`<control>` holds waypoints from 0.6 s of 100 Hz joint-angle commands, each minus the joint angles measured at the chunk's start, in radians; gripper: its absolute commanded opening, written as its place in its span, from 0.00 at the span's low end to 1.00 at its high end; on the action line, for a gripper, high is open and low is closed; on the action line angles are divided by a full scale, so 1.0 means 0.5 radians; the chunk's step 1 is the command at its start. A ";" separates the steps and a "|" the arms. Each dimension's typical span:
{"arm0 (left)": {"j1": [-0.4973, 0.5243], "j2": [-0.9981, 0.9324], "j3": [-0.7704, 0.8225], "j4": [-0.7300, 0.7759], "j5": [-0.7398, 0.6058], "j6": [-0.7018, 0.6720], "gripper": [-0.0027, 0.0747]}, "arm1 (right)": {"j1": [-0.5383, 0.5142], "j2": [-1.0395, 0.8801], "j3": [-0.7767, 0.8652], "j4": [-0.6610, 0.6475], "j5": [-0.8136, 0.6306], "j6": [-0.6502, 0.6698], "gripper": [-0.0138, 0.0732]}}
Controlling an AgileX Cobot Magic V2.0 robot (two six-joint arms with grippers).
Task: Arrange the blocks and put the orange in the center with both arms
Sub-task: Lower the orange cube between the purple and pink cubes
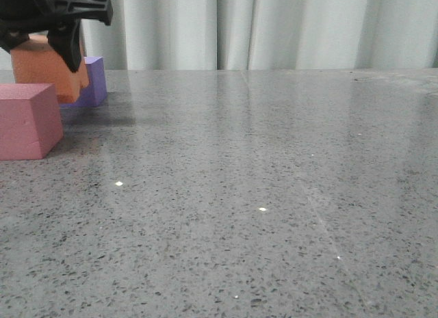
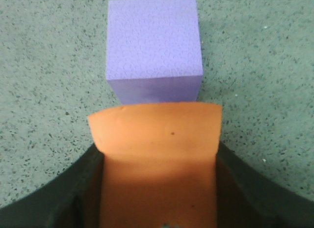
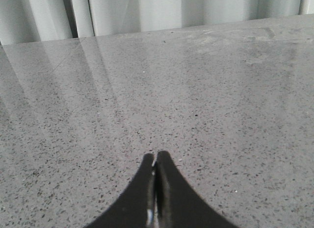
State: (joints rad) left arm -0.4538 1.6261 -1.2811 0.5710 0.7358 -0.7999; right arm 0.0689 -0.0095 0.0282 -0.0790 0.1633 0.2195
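STEP: left gripper (image 2: 157, 208) clamps orange cube (image 2: 156, 154), right gripper (image 3: 155, 189) closed empty | NEXT: you set orange between purple cube (image 2: 154, 41) and pink cube (image 1: 26, 120) on bench (image 1: 260, 195).

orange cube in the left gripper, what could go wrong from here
1. The orange cube is held in the left gripper very close to the purple cube; lowering or sliding it could nudge the purple one out of place.
2. The pink cube sits just in front, so a forward move could clip it.
3. The foam bulges between the fingers, so it may spring on release.
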 commanded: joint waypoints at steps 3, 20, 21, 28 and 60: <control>0.019 -0.024 -0.053 0.031 -0.081 -0.002 0.07 | -0.011 -0.052 -0.029 -0.007 -0.168 -0.018 0.08; 0.019 0.015 -0.053 0.031 -0.081 -0.002 0.07 | -0.011 -0.052 -0.029 -0.007 -0.168 -0.018 0.08; 0.019 0.018 -0.053 0.031 -0.081 -0.002 0.07 | -0.011 -0.052 -0.029 -0.007 -0.168 -0.018 0.08; 0.028 0.018 -0.053 0.031 -0.081 -0.002 0.07 | -0.011 -0.052 -0.029 -0.007 -0.168 -0.018 0.08; 0.044 0.018 -0.053 0.015 -0.081 0.036 0.07 | -0.011 -0.052 -0.029 -0.007 -0.168 -0.018 0.08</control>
State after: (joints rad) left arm -0.4332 1.6733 -1.2811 0.5650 0.7314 -0.7830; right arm 0.0689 -0.0095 0.0282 -0.0790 0.1633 0.2195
